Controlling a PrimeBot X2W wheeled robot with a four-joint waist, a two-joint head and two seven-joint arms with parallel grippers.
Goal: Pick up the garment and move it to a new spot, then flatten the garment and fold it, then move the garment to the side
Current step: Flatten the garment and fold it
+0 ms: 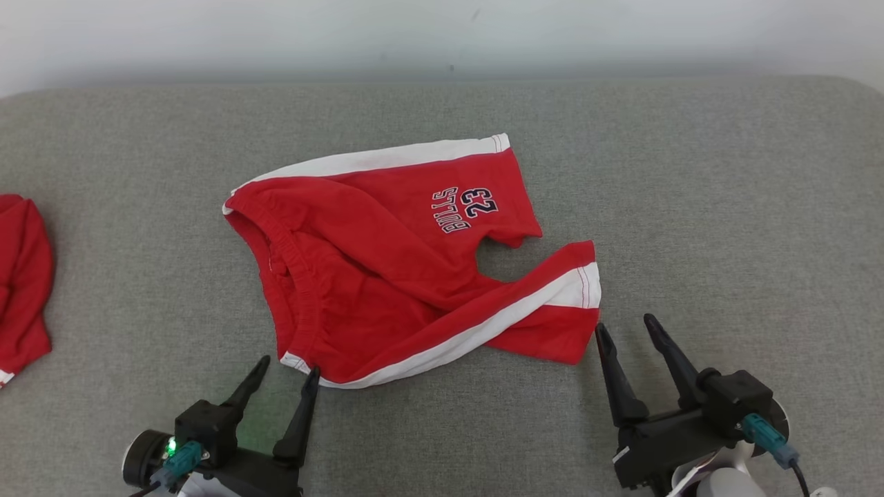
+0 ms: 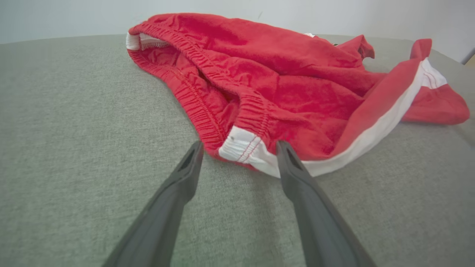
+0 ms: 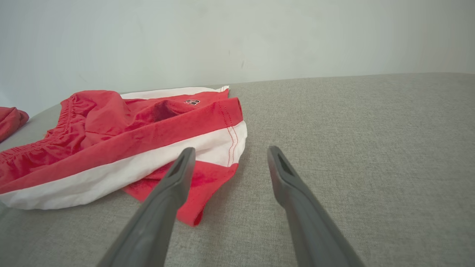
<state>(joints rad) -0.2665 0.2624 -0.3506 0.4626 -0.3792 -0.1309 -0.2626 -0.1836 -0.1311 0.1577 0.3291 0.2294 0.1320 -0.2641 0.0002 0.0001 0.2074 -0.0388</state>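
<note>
The garment [image 1: 387, 255] is a pair of red shorts with white side stripes and a "BULLS 23" print, lying rumpled in the middle of the grey surface. Its waistband faces left and its legs point right. My left gripper [image 1: 289, 369] stands open at the near waistband corner [image 2: 241, 148], the right fingertip touching the cloth's edge. My right gripper [image 1: 625, 328] is open just off the near leg's hem [image 3: 226, 148], its left finger [image 3: 182, 167] over the hem corner. Neither holds anything.
A second red cloth [image 1: 21, 283] lies at the far left edge of the grey padded surface [image 1: 725, 228]. A pale wall [image 1: 442, 34] runs along the back. Bare surface stretches to the right of the shorts.
</note>
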